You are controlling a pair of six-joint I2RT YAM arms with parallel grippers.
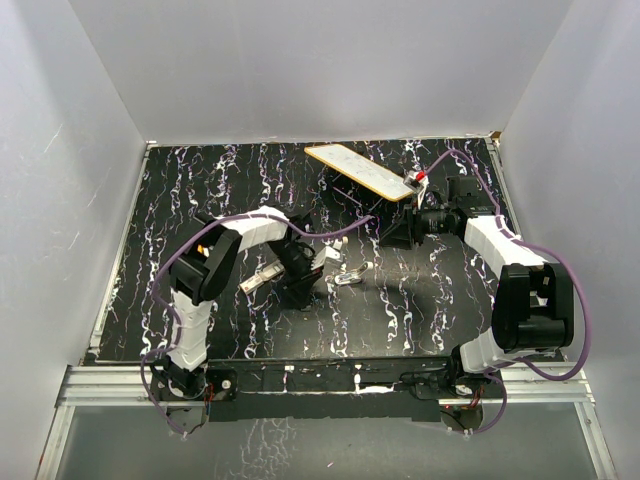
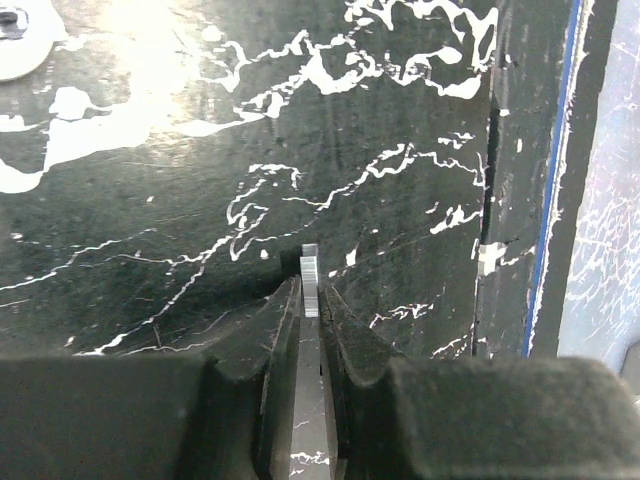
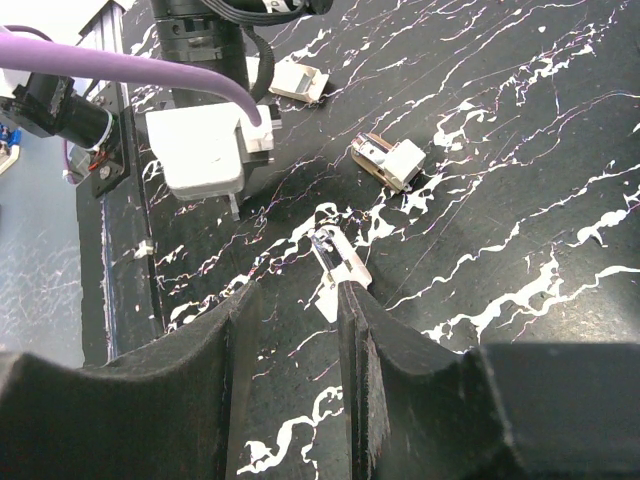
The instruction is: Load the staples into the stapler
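Black marbled table (image 1: 420, 310) bears small, whitish-silver, elongated stapler (image 3: 337, 266).

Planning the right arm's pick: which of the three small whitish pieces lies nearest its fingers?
The slim elongated piece just ahead of the right gripper; the blocky brass-ended piece and the flat white piece by the left arm lie farther off.

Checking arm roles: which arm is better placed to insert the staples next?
Left: its tool is shut on the staple strip, while the right tool is open and empty, by the stapler.
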